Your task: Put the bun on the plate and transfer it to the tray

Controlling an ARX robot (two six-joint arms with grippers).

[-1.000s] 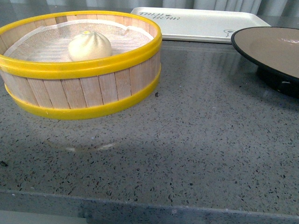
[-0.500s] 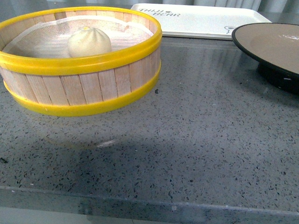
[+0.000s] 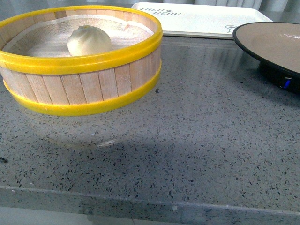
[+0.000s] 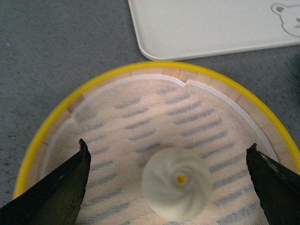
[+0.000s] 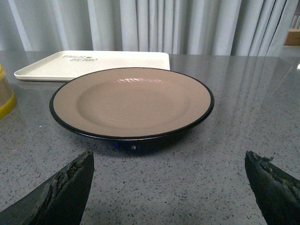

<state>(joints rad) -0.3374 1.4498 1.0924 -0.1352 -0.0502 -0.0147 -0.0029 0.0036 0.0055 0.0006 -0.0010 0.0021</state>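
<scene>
The bun (image 4: 178,190) sits upright in the basket (image 3: 84,61), its pinched, twisted top pointing straight up at the left wrist camera. It is a round dome, so there is no long axis to speak of. It rests on the white cloth (image 4: 140,117) that lines the basket floor, off-centre and clear of the walls. The yellow-banded wooden wall rings it all the way round, so that rim stands between the bun and everything else on the table (image 3: 187,140). In the front view the basket stands at the left, the tray (image 3: 201,18) lies flat just beyond it, and the plate (image 3: 276,44) stands at the right on its black foot, with bare face and well apart from the basket. The left claw (image 4: 168,145) hangs above the basket with its two dark fingers spread wide. The bun shows between them, roughly midway, and neither finger touches it. Over on the other side, the right claw (image 5: 168,154) is spread just as wide, low over the table and facing the plate, which lies ahead between its fingers with a gap to both. Pale curtains (image 5: 164,23) hang behind the table.
</scene>
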